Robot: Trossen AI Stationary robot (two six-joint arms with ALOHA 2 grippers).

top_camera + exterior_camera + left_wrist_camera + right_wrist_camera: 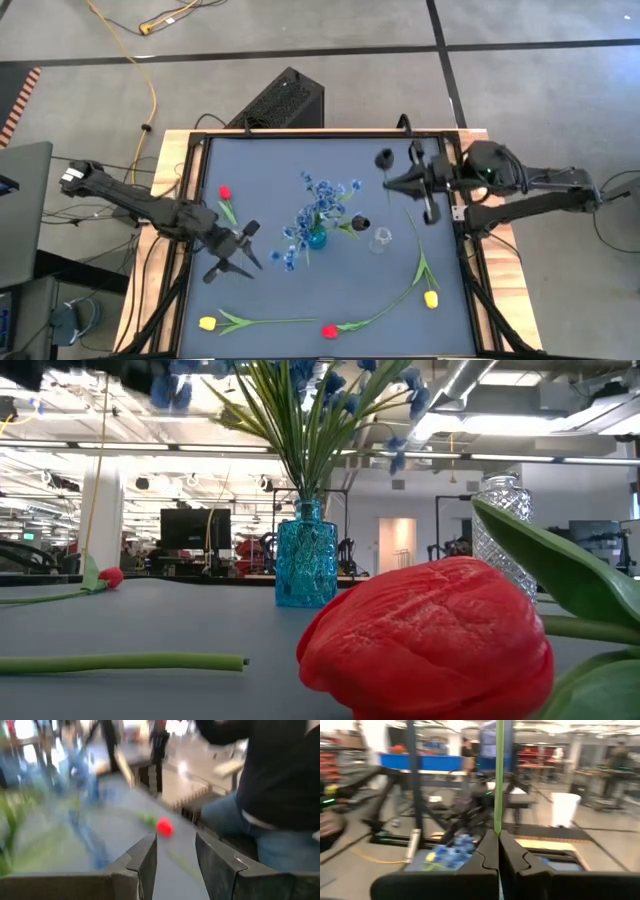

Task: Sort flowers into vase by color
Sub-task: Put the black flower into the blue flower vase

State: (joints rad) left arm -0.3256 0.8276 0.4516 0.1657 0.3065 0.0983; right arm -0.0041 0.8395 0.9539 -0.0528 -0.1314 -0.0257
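Left gripper point(243, 255) hovers over the worktop's point(270, 290) left side, jaws partly open with nothing between them; the left wrist view looks past them at a red tulip point(225, 192) lying ahead.

Another red tulip lies near the left edge, head toward the far side, stem running back toward the gripper. Along the near edge lies a yellow tulip point(207, 323), head left, long axis left-right. The red tulip point(329, 331) seen ahead lies head down at the near edge, stem curving up and right. A second yellow tulip point(431, 298) lies right of it, stem running toward the far side.

At centre the blue vase point(316, 238) stands upright and already holds the blue flowers point(322, 205). Just right of it are a dark bud point(361, 222) and a clear glass vase point(380, 240), empty as far as I can tell.

Right gripper point(418, 180) is up over the far right. Its jaws are clamped on a thin green stem point(499, 775), which stands upright in the right wrist view. The dark flower point(383, 158) beside the gripper is probably its head.

Handling, as a judgement: the flowers are light, with springy stems and soft heads. Pinch mid-stem, not the bloom or leaves. Long stems will swing and droop. The glass vase looks tippy and fragile.
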